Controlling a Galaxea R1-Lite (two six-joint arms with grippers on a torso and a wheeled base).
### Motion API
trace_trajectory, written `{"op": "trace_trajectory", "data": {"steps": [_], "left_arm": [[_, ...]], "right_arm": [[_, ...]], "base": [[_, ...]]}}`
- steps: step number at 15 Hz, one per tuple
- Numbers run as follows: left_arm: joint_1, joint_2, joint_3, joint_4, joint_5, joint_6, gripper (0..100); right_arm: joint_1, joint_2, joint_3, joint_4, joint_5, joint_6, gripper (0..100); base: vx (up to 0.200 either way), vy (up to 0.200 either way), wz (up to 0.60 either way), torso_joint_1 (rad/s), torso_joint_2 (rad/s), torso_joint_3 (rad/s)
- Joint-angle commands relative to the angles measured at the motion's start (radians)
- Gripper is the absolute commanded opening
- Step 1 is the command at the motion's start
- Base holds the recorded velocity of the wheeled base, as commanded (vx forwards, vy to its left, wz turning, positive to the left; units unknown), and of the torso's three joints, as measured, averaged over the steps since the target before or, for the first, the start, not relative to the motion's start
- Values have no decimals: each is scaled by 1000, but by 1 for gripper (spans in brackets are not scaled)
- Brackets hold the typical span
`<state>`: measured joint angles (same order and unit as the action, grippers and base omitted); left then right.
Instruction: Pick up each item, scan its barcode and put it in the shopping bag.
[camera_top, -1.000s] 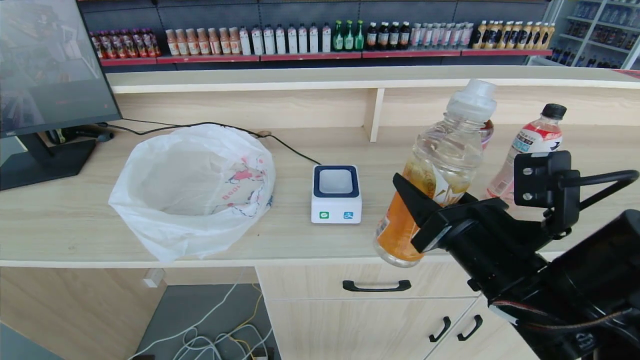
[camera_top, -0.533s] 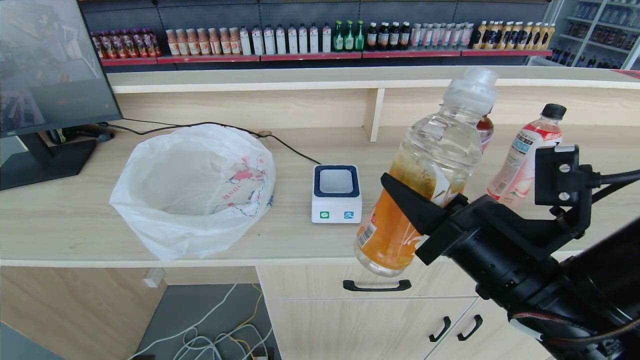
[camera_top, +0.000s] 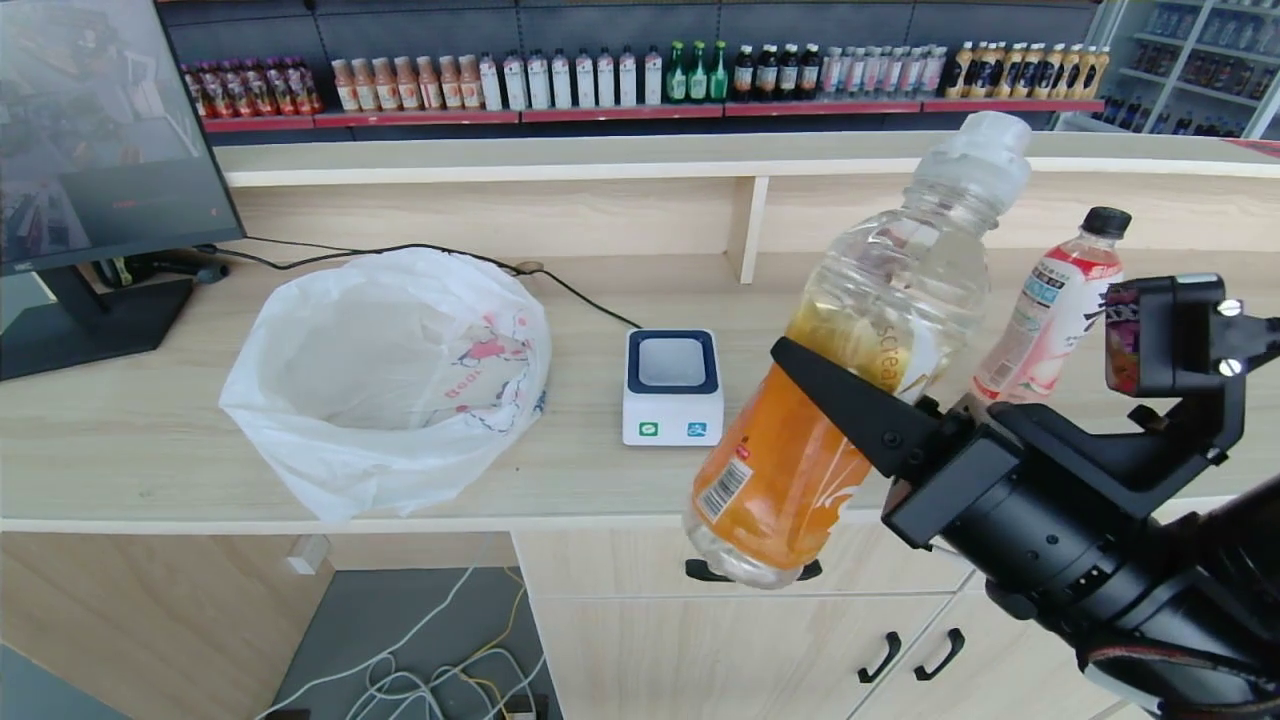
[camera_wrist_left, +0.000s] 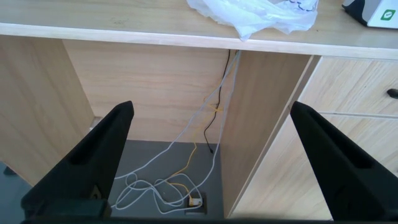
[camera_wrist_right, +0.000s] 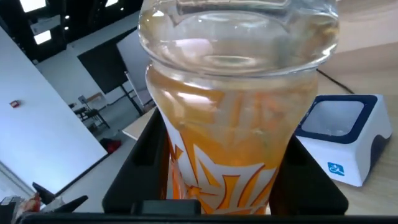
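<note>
Grips the orange drink bottle (camera_top: 880, 300) in the right gripper (camera_top: 835, 395), fingers (camera_top: 860, 415) clamped on either side of the labelled lower body. Holds it off the counter (camera_top: 120, 440), out past the front edge. Holds it tilted, with the long axis running from the base at 7 o'clock to the white cap at 1 o'clock in the head view. Shows the barcode (camera_top: 722, 488) low on the label near the base, turned out toward 8 o'clock rather than downward.

Places the scanner (camera_top: 672, 385) at about 10 o'clock from the bottle's base, apart from it, with the window facing up. Places the shopping bag (camera_top: 390, 370) beyond that, at 9 o'clock of the scanner, mouth open. Leaves a pink drink bottle (camera_top: 1050, 300) standing on the counter at 3 o'clock of the held one.

Hangs the left gripper (camera_wrist_left: 211, 106) slightly above counter level, fingers spread wide with nothing between them, facing the cables (camera_wrist_left: 186, 180) under the counter.

Looks like the carry toward the scan, with bagging not yet done. Probably calls for shifting the base toward 10 o'clock and rolling the bottle so the barcode meets the window. Favours the right arm, which has the bottle in hand and is nearer the scanner. Risks a missed read if the code stays sideways to the window.
</note>
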<state>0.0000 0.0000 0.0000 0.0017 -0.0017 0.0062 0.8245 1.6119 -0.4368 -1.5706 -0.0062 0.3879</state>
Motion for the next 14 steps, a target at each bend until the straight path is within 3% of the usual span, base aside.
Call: {"op": "trace_trajectory", "data": {"steps": [1,5,14], "left_arm": [[0,0,0,0,0,0,100],[0,0,0,0,0,0,100],[0,0,0,1,0,0,100]], "right_arm": [[4,5,0,0,28,45,0],[47,-49,-10,0,104,295,0],[51,-116,-17,0,104,493,0]], "base": [[0,0,0,0,0,0],[0,0,0,0,0,0],[0,0,0,0,0,0]]}}
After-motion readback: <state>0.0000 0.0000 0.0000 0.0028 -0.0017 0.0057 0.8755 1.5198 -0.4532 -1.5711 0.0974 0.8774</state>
